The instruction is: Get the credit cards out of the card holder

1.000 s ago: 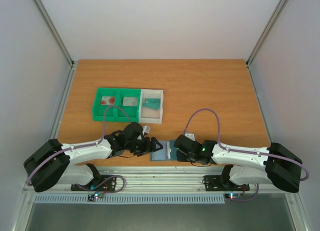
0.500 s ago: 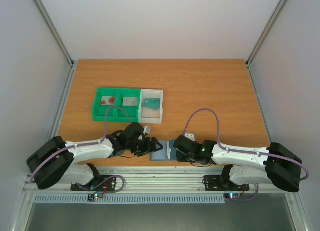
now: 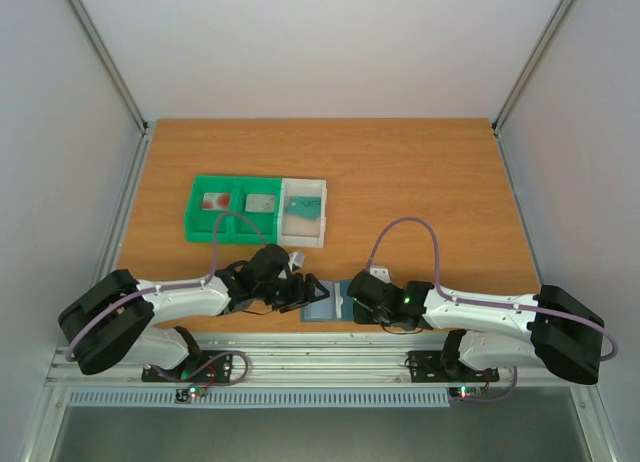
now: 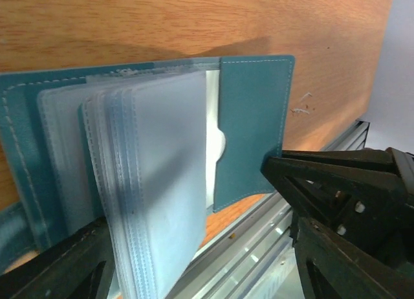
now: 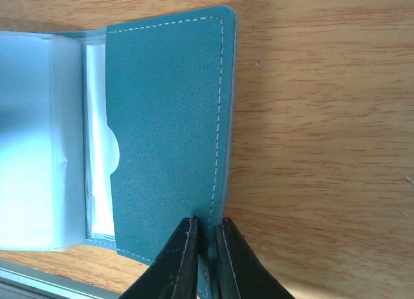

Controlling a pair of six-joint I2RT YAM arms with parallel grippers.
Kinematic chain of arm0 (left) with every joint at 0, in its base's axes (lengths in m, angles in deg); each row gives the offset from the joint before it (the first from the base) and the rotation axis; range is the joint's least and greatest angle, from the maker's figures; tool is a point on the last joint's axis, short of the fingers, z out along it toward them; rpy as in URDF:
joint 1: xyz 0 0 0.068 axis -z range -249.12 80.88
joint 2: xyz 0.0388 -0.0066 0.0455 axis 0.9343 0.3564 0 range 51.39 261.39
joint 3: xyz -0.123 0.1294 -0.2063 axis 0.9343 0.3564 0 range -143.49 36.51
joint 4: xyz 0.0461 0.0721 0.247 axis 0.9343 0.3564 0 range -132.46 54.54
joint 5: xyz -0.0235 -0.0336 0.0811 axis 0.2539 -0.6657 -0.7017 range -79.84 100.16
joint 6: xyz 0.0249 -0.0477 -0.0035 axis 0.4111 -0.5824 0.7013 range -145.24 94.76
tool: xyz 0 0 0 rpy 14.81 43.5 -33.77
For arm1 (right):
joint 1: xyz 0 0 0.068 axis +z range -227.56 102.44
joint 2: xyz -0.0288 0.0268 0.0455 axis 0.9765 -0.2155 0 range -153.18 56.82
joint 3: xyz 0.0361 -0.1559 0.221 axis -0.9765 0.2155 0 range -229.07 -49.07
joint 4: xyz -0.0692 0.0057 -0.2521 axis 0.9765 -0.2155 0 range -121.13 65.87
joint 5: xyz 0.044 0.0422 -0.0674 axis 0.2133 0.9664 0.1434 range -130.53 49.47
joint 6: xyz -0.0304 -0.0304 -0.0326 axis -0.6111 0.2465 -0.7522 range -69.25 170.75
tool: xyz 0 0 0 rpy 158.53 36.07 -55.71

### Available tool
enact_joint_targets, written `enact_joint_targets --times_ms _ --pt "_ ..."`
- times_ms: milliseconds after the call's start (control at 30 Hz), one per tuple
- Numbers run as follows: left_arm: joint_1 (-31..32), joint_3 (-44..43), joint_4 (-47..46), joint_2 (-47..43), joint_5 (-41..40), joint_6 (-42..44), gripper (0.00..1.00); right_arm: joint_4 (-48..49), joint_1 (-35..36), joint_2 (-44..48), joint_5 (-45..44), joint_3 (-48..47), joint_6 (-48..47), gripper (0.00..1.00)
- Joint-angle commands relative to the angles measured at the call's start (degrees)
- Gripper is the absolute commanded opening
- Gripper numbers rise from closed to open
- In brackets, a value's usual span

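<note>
The blue-grey card holder [image 3: 318,308] lies open at the table's near edge between both grippers. In the left wrist view its cover [image 4: 252,118] lies flat and a stack of clear plastic sleeves [image 4: 155,176] stands up from it. A pale card [image 4: 214,143] sits in the inner slot; it also shows in the right wrist view [image 5: 98,163]. My left gripper [image 4: 207,247] is open, its fingers either side of the sleeves. My right gripper [image 5: 208,231] is shut on the edge of the holder's right flap [image 5: 168,118]. Other cards lie in the trays.
A green tray [image 3: 197,218] holds a pale card with a red mark [image 3: 213,201] and a grey card [image 3: 262,202]. A white tray [image 3: 322,202] beside it holds a teal card [image 3: 305,210]. The metal rail [image 3: 320,347] runs just below the holder.
My left arm has shifted slightly right, toward the holder. The right gripper has kept its hold on the flap.
</note>
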Motion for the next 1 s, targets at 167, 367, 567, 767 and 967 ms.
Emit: enact_joint_targets --times_ms 167,367,567,767,967 --pt "1.3 -1.1 -4.1 -1.8 1.7 -0.9 0.71 0.2 0.7 -0.4 -1.6 -1.0 0.0 0.11" --pt "2.0 -1.4 -5.2 -2.2 2.0 -1.2 0.54 0.2 1.0 -0.1 -1.6 -1.0 -0.3 0.13" --pt "2.3 -1.1 -6.1 -2.5 1.4 -1.5 0.33 -2.7 1.1 2.8 -4.0 -1.4 -0.4 0.23" --pt "2.4 -1.3 -6.7 -2.1 1.4 -1.5 0.23 -6.7 1.7 7.1 -5.5 -2.2 -0.6 0.34" --pt "2.7 -1.5 -7.1 -1.8 1.0 -1.4 0.28 -9.0 5.2 10.9 -7.0 -6.0 -3.9 0.41"
